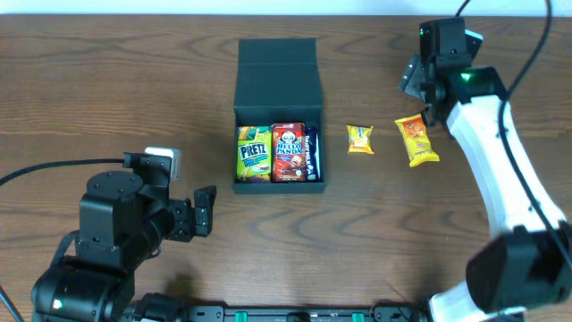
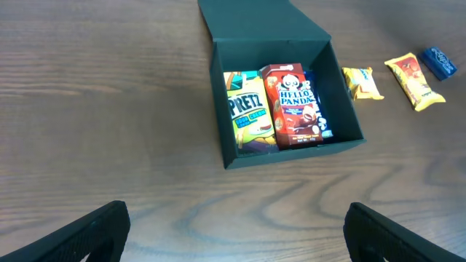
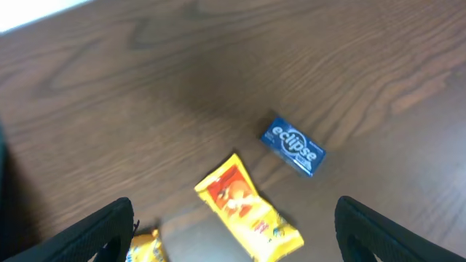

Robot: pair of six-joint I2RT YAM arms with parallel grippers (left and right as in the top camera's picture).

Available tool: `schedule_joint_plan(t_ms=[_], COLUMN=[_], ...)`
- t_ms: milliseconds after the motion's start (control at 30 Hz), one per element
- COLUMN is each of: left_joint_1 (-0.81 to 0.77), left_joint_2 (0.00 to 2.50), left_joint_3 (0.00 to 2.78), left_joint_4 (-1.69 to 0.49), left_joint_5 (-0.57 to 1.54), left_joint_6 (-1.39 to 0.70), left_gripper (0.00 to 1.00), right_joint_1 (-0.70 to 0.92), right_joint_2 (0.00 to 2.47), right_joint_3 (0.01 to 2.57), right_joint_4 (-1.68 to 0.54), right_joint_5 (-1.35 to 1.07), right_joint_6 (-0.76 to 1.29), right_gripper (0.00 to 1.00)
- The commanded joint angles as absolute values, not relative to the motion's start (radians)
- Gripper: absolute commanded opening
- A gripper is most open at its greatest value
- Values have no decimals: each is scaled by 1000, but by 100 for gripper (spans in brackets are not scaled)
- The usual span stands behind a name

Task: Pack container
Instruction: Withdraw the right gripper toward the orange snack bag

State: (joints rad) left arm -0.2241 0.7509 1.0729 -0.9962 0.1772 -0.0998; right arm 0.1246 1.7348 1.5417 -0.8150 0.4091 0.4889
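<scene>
Woodgrain, dark brown and faintly glossy, covers the whole worktop (image 1: 107, 80), with long streaks and knots running left to right; a pale strip shows beyond its far edge.

The container (image 1: 279, 187) sits near the middle of the worktop, a matte dark green, square-cornered, shallow box with stiff, straight walls. Its flap lid (image 1: 277, 63) is folded open on the far side, a flat panel with a crease across it. Inside, three packs lie side by side and fill the floor. On the left is a green and yellow Pretz box (image 1: 254, 153), in the middle a glossy red Hello Panda box (image 1: 288, 153), and against the right wall a slim dark blue packet (image 1: 311, 152).

To the right of the container, apart from it, lies a small shiny yellow packet (image 1: 360, 139) with crimped ends. Further right is a longer orange-yellow wrapper (image 1: 416, 140), also crimped and lying at a slant. Just beyond that wrapper is a small blue rectangular Eclipse box (image 3: 293, 146) with sharp edges.

The left claw (image 1: 205, 211) hangs at the near left, its black fingers spread wide and pointed towards the container. The right claw (image 3: 234, 218) hovers over the orange-yellow wrapper and the Eclipse box, its fingers likewise spread wide, touching neither.
</scene>
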Motion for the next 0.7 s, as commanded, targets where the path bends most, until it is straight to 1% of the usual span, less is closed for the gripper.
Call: schedule_joint_plan(t_ms=[0, 200, 367, 500, 667], left_joint_1=[-223, -223, -223, -223, -223], left_joint_2=[751, 751, 751, 751, 751], left_joint_3=[1076, 1076, 1076, 1076, 1076], left_joint_4=[-999, -999, -999, -999, -999], left_joint_5=[181, 181, 181, 181, 181], left_joint_6=[-93, -93, -93, -93, -93], left_gripper=[95, 95, 95, 95, 95], right_joint_1=[93, 73, 53, 27, 33], right_joint_2=[1796, 1864, 1871, 1872, 1884], right_joint_3=[1551, 1551, 1550, 1549, 1549], right_joint_4=[-788, -758, -759, -763, -812], right_joint_5=[411, 338, 269, 136, 130], right_joint_6=[443, 403, 374, 273, 239], right_gripper=[87, 84, 86, 85, 86])
